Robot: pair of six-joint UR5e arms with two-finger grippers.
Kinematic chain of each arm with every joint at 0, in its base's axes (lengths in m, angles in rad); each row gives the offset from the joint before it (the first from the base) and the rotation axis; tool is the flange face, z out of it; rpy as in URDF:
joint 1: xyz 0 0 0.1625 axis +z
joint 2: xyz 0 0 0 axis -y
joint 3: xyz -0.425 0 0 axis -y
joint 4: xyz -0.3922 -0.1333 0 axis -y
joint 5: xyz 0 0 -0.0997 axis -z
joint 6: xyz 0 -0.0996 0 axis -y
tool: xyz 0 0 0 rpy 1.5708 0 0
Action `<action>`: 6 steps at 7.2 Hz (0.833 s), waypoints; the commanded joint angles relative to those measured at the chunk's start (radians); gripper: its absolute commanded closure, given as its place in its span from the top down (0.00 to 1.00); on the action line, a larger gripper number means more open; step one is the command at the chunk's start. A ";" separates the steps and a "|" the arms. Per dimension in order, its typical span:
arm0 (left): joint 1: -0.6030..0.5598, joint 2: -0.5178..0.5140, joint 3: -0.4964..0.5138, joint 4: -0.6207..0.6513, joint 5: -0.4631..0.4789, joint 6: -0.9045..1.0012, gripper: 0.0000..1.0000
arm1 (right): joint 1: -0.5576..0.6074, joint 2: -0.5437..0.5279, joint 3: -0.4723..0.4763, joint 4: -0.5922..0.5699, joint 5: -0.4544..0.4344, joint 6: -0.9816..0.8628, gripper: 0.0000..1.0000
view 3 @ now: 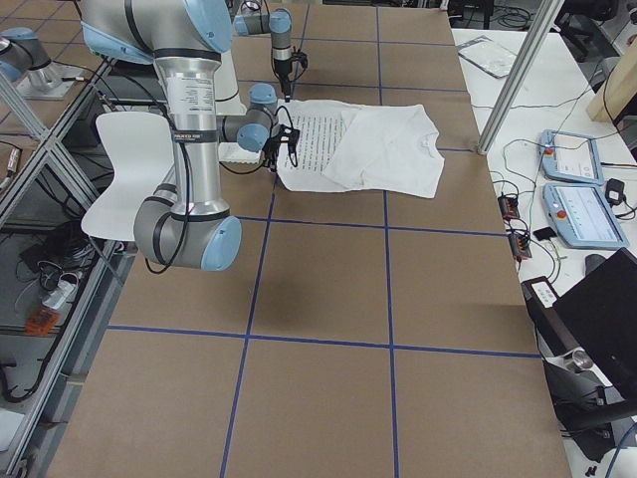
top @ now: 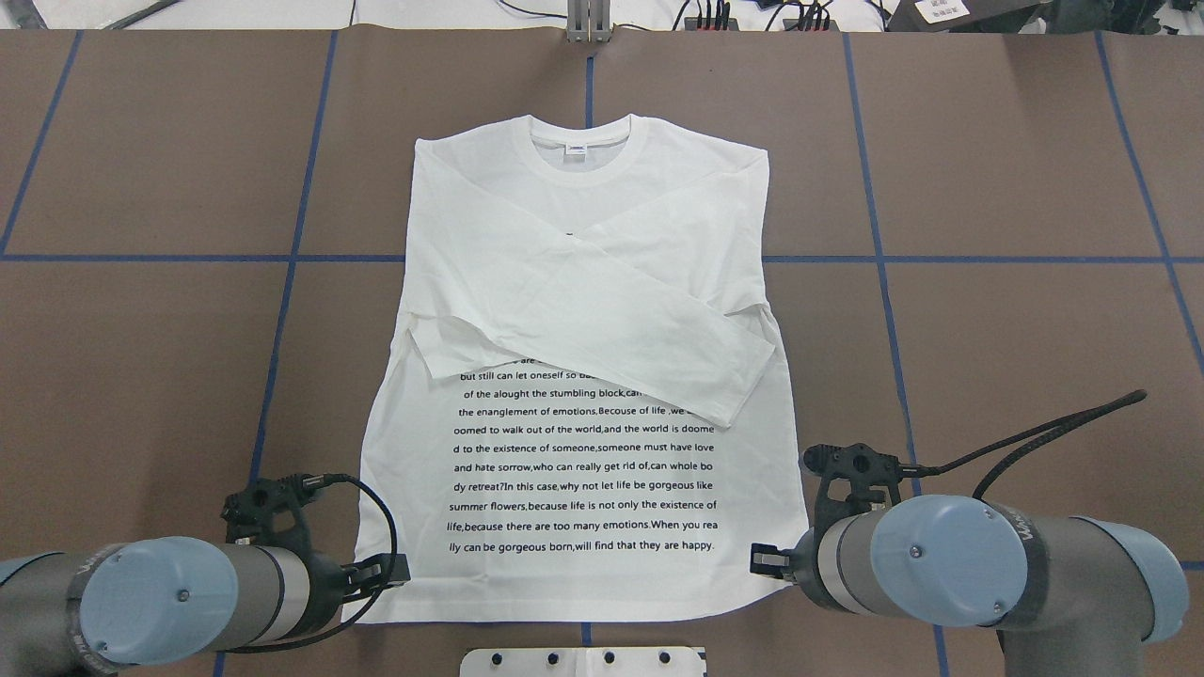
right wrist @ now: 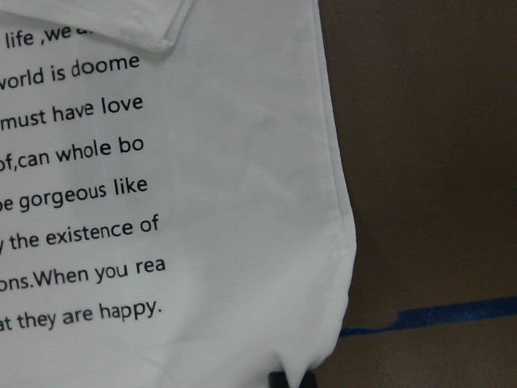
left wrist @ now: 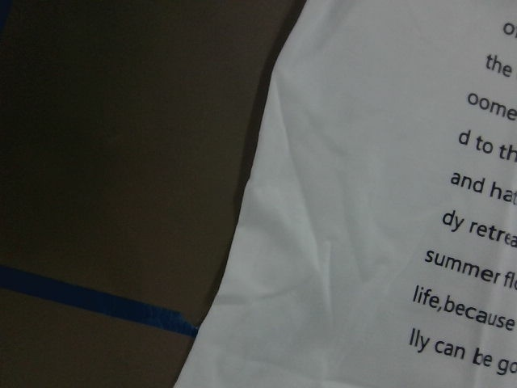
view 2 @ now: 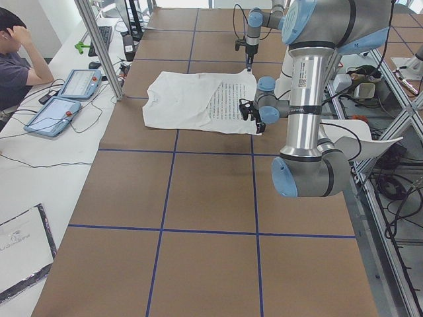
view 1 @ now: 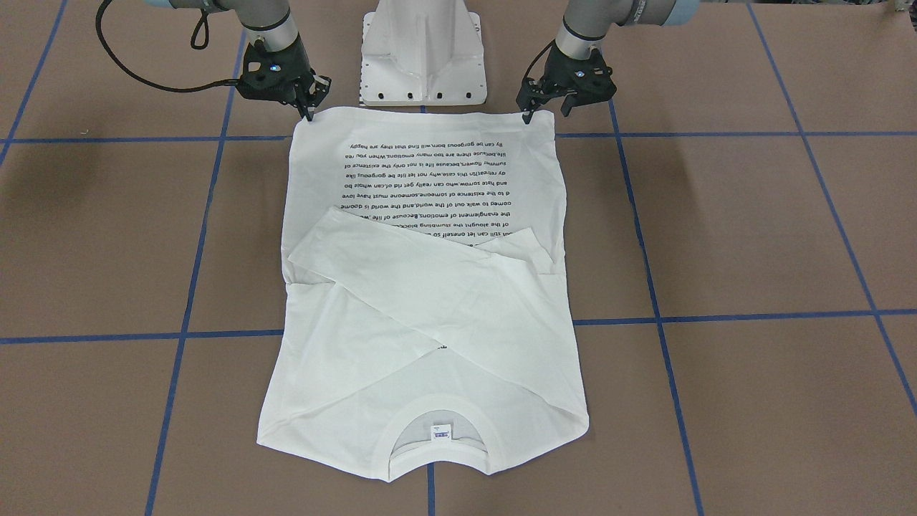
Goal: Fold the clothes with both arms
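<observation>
Brown table [view 1: 752, 236], blue tape grid [view 1: 716, 317]. White T-shirt [view 1: 430, 301] lies flat at centre, text side up, 2 sleeves crossed over the chest. Front-facing view: collar [view 1: 430, 469] at 6 o'clock, hem at 12. Left gripper [view 1: 546, 115] at the 1 o'clock hem corner, jaws apart, 1 tip at the cloth edge, holding nothing that shows. Right gripper [view 1: 310, 111] at the 11 o'clock corner, tips on the hem; whether it pinches, cannot tell.
</observation>
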 commanded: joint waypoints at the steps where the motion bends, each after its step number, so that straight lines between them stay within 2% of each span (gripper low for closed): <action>1: 0.019 -0.001 0.008 0.028 0.000 -0.002 0.82 | 0.003 0.002 0.000 0.000 0.000 -0.001 0.00; 6: 0.020 0.000 0.020 0.039 -0.001 -0.002 0.70 | 0.006 0.002 -0.002 0.000 0.000 -0.001 0.00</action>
